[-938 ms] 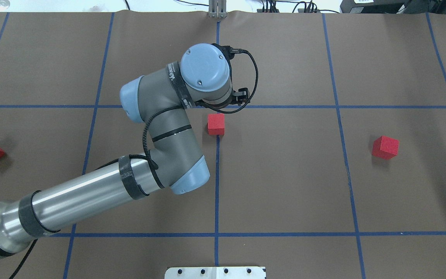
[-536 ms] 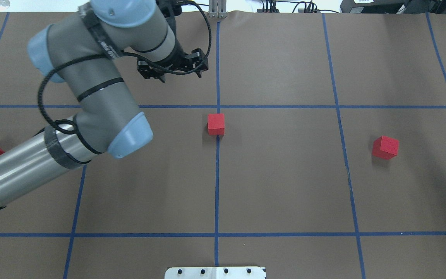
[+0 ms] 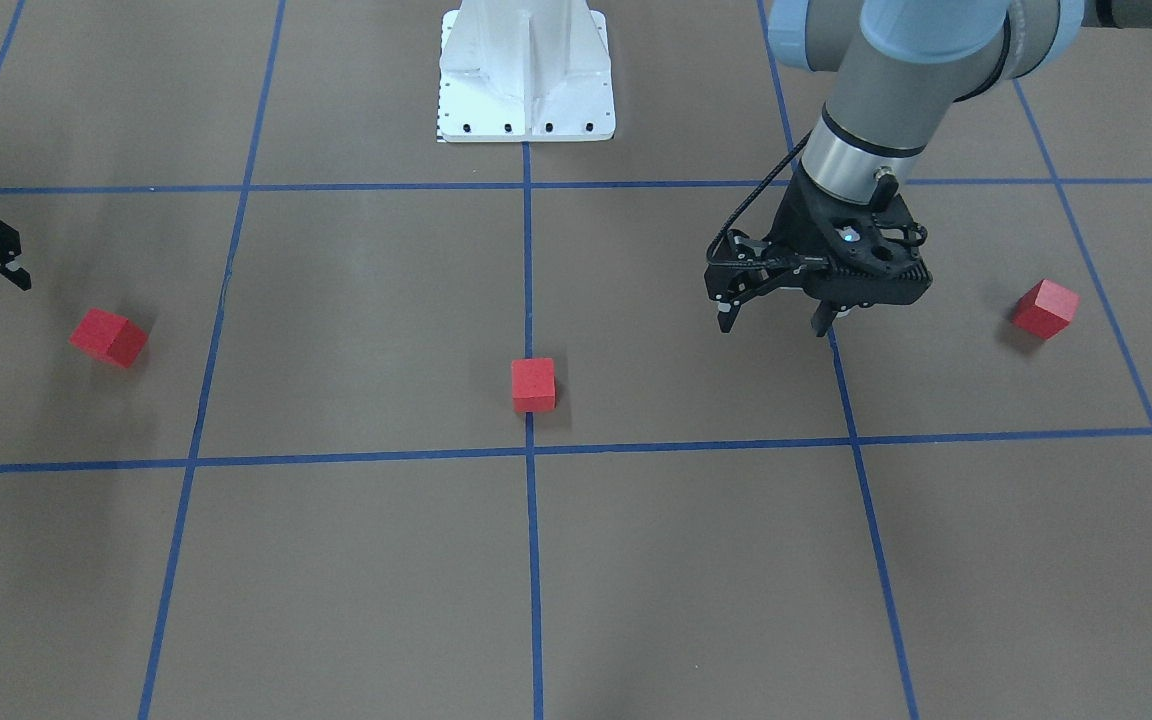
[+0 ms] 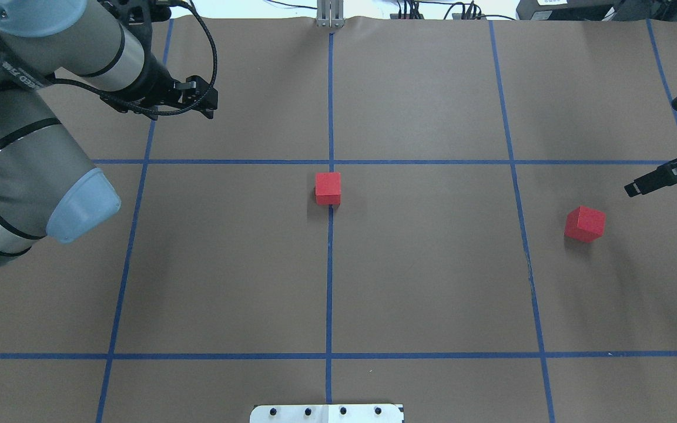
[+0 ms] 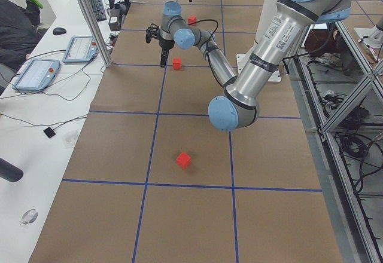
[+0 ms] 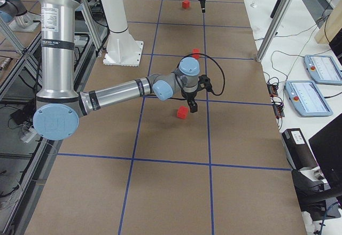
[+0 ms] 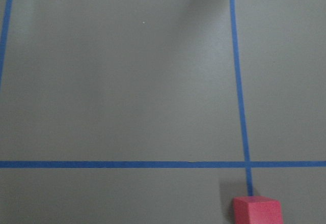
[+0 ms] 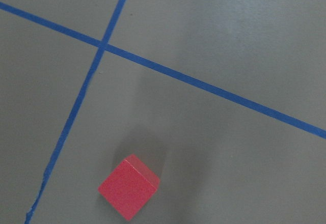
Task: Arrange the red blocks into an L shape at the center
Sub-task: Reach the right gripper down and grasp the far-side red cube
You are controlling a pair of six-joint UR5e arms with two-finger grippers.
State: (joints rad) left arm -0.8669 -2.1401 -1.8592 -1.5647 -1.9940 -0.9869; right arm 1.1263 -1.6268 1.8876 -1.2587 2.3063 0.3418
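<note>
Three small matte red blocks, plain equal-sided cubes, well apart, middle block (image 4: 328, 188) square to the grid on the tape line just below the center (image 4: 350, 154) crossing, right-side block (image 4: 585, 224) and left-side block (image 3: 1044, 308) turned diagonally, left gripper (image 3: 773, 322) and right gripper (image 4: 654, 147) both spread wide, empty

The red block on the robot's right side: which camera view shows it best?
Right wrist-mounted: the red block appears largest and unobstructed. Overhead and front-facing show it whole but small; the side views, smaller still; the left wrist view, not at all.
</note>
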